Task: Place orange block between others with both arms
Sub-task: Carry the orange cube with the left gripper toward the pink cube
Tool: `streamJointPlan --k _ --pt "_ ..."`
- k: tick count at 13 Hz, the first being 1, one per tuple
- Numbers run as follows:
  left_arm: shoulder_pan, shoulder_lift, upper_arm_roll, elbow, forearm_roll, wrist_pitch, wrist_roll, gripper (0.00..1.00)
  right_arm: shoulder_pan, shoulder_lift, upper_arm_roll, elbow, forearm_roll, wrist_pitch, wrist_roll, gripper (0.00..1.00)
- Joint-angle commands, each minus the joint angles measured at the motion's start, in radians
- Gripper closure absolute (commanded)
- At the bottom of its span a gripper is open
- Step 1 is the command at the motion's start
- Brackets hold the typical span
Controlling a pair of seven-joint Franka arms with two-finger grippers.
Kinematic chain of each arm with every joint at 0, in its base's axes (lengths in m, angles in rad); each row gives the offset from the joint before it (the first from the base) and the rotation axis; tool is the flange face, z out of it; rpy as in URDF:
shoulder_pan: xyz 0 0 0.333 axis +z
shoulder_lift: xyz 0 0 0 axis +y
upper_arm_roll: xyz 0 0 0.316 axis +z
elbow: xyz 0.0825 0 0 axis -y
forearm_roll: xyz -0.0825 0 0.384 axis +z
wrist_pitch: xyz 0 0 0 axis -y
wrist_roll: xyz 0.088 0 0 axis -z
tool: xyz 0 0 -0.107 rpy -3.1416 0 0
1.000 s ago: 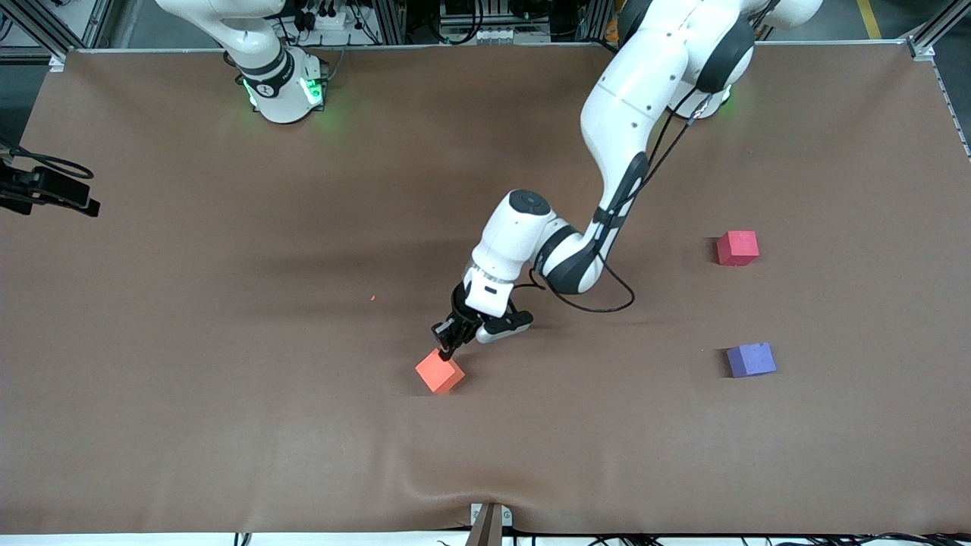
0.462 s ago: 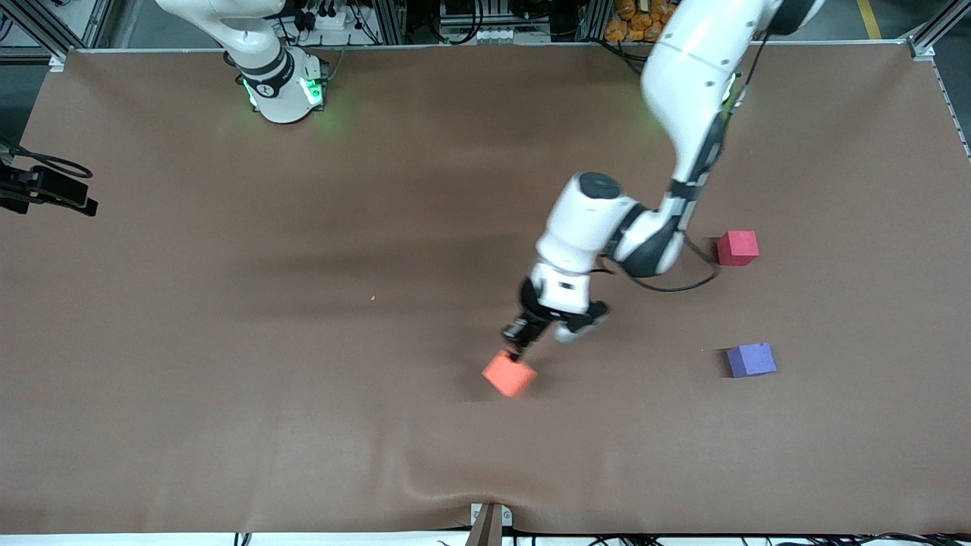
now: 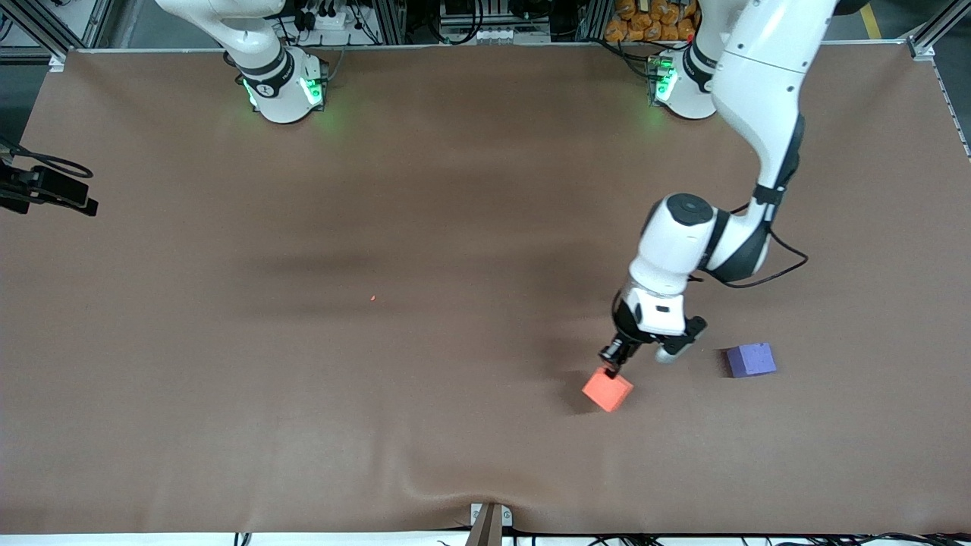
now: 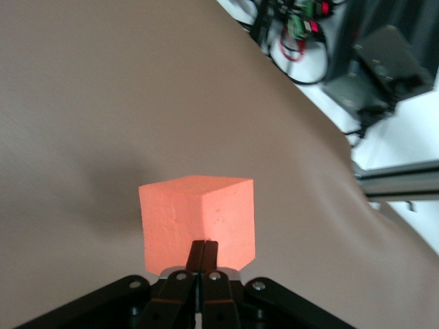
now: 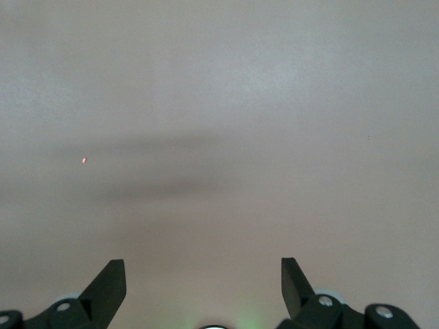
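Note:
The orange block [image 3: 607, 390] [image 4: 195, 223] hangs above the brown table cover, turned corner-on. My left gripper [image 3: 609, 370] [image 4: 203, 243] is pinched shut on the block's upper edge and holds it. The purple-blue cube [image 3: 751, 359] lies beside the block, toward the left arm's end of the table. The left arm's elbow hides the red-pink cube. My right gripper [image 5: 202, 264] is open over bare table cover and holds nothing. In the front view that arm's base [image 3: 281, 83] and gripper show; the arm waits.
My black right gripper [image 3: 45, 189] juts in at the right arm's end of the table. A tiny orange speck [image 3: 372, 297] lies mid-table. The cover ripples at the edge nearest the front camera [image 3: 425, 485].
The left arm has swept toward its own end of the table, its shut fingertips holding the orange block, which was carried through the air to just short of the purple-blue cube. The arm now covers the red-pink cube.

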Motion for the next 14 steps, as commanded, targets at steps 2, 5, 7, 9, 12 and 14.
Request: streamJointPlan --k 2,5,7,9,12,14 --pt "0.145 -0.084 -0.111 -0.079 0.032 -0.005 0.07 1.0 0.002 0.011 0.001 0.021 -0.011 -0.017 -0.011 0.0" --pt "0.204 -0.106 -0.174 -0.073 0.034 -0.106 0.182 1.0 0.002 0.013 0.001 0.02 -0.009 -0.017 -0.01 0.0" --pt "0.206 -0.127 -0.174 -0.07 0.034 -0.166 0.217 1.0 0.001 0.014 0.001 0.018 -0.009 -0.016 -0.013 0.0" --pt "0.209 -0.142 -0.177 -0.065 0.032 -0.214 0.243 1.0 -0.002 0.014 0.001 0.02 -0.007 -0.016 -0.013 0.0" --pt "0.218 -0.147 -0.195 0.007 0.017 -0.328 0.262 1.0 0.001 0.014 0.001 0.018 -0.006 -0.016 -0.011 0.0" --pt "0.299 -0.147 -0.27 0.059 -0.035 -0.434 0.339 1.0 -0.001 0.014 0.001 0.018 -0.006 -0.016 -0.011 0.0"
